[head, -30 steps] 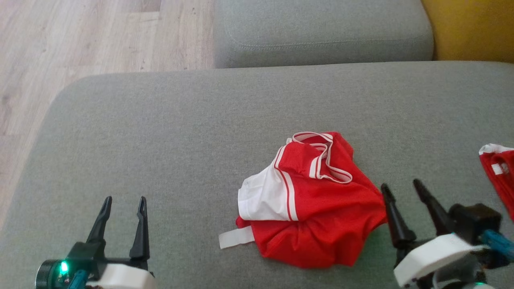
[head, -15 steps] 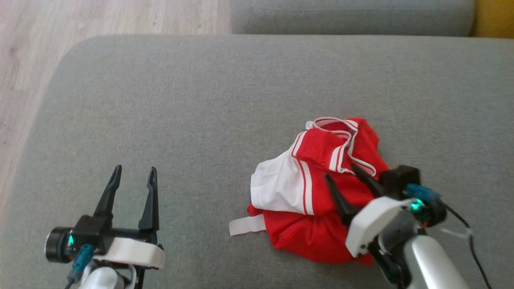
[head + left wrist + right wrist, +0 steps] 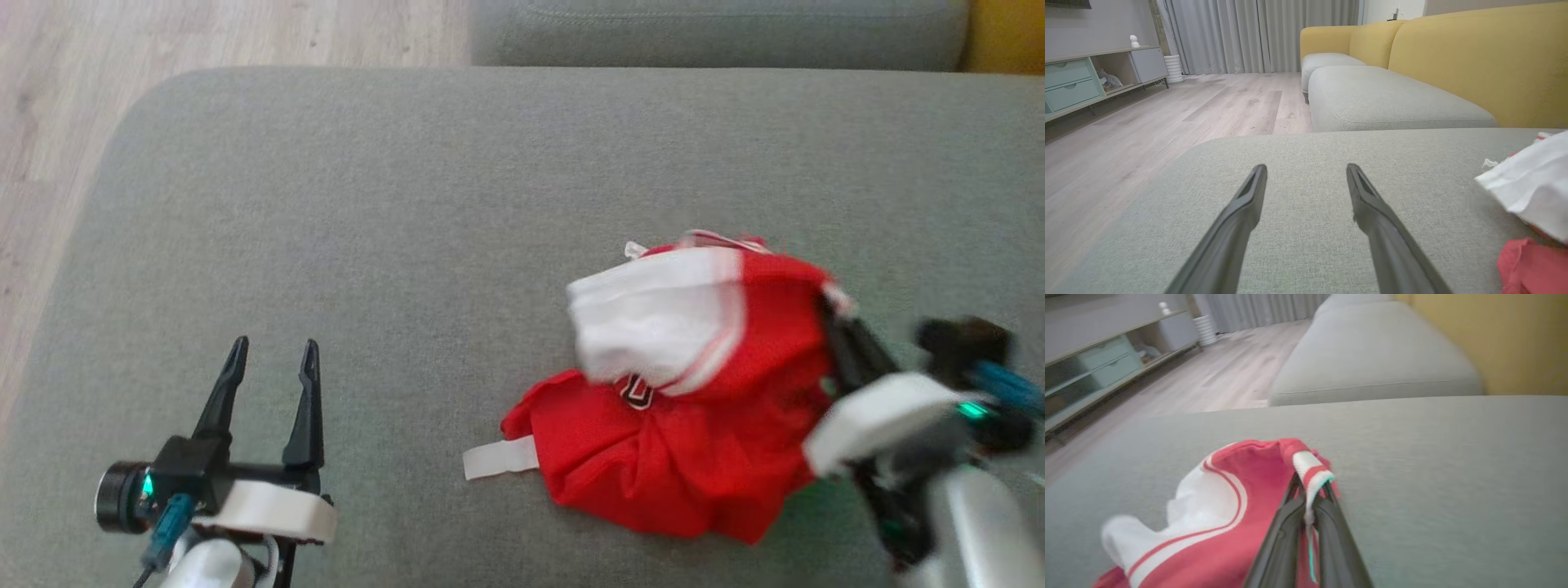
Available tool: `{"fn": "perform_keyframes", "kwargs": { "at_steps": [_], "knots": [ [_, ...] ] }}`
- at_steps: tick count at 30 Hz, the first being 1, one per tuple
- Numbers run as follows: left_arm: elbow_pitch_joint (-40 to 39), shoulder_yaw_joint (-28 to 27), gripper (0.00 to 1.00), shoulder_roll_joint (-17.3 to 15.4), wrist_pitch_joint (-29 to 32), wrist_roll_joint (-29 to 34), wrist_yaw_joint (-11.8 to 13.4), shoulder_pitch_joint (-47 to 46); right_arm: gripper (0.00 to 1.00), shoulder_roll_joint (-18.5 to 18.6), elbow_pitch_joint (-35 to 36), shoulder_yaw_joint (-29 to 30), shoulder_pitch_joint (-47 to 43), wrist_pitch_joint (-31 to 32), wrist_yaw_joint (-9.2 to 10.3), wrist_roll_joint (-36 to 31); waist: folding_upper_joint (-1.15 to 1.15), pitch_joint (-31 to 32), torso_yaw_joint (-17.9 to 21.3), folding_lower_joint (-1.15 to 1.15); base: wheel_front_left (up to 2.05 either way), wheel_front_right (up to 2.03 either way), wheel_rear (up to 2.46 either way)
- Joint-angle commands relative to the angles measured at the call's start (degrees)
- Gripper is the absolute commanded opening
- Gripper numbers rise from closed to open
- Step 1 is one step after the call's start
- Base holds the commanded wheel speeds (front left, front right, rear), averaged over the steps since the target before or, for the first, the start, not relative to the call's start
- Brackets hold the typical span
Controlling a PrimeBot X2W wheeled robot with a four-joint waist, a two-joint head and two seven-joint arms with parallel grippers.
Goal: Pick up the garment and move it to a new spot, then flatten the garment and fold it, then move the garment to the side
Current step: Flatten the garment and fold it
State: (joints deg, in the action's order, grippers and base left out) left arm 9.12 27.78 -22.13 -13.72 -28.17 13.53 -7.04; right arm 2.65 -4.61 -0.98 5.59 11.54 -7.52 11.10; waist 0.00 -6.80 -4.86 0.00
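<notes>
The garment point(image 3: 694, 425) is a crumpled red jersey with white panels and striped trim, lying on the grey sofa cushion point(image 3: 408, 204) right of centre. My right gripper point(image 3: 833, 322) is shut on the garment's right edge and lifts that part, so the white panel stands up. In the right wrist view the two fingers pinch the striped trim of the garment point(image 3: 1208, 506), my right gripper point(image 3: 1310, 490) closed around it. My left gripper point(image 3: 271, 353) stands open at the lower left, well apart from the cloth. The left wrist view has my left gripper point(image 3: 1306, 171) open over bare cushion, the garment point(image 3: 1531, 192) at its right edge.
A second grey cushion point(image 3: 718, 33) lies beyond the one I work on, with the yellow sofa back point(image 3: 1486, 61) to the right. Wooden floor point(image 3: 163, 41) runs along the left. A low sideboard point(image 3: 1081, 81) stands across the room.
My right gripper closed on the garment's right edge and pulled it up and to the right, so the white panel rose and flipped. The head camera shifted earlier. My left gripper stayed open.
</notes>
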Motion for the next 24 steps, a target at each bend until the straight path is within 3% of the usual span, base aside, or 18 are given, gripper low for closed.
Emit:
{"fn": "perform_keyframes", "kwargs": {
  "at_steps": [1,6,10,11,12,18,24],
  "knots": [
    [-1.20,-2.56,1.00,-0.85,-0.70,0.18,-0.11,-2.11,0.00,0.42,3.16,2.17,-1.79,0.17,0.03,-0.69,0.00,0.60,0.70,0.00,0.00,0.00,0.00],
    [-1.36,-2.46,1.00,-0.94,-0.80,0.19,-0.03,-1.45,0.00,0.32,4.97,13.04,-8.12,2.57,0.03,-1.56,0.00,1.45,1.71,0.00,0.00,0.00,0.00],
    [-1.63,-2.26,1.00,-1.14,-0.76,0.13,0.03,-1.05,0.00,0.25,2.81,18.18,-12.39,4.42,0.03,0.32,0.00,1.81,2.18,0.00,0.00,0.00,0.00],
    [-1.69,-2.21,1.00,-1.20,-0.72,0.10,0.05,-0.96,0.45,0.25,1.83,18.69,-13.04,4.62,0.03,0.97,0.00,1.86,2.27,0.00,0.00,0.00,0.00],
    [-1.75,-2.18,1.00,-1.25,-0.70,0.06,0.06,-0.86,1.00,0.25,1.04,18.96,-13.38,4.37,0.03,1.82,0.00,1.92,2.35,0.00,0.00,0.00,0.00],
    [-1.87,-2.00,1.00,-1.49,-0.29,-0.22,0.34,-0.10,1.00,0.24,0.17,18.87,-13.40,-0.31,0.03,3.41,0.00,2.45,2.75,0.00,0.00,0.00,0.00],
    [-2.40,-2.08,1.00,-2.05,0.38,-0.46,1.06,0.88,1.00,0.23,6.86,16.26,-11.90,-6.33,0.03,0.25,0.00,3.03,3.03,0.00,0.00,0.00,0.00]
  ]
}}
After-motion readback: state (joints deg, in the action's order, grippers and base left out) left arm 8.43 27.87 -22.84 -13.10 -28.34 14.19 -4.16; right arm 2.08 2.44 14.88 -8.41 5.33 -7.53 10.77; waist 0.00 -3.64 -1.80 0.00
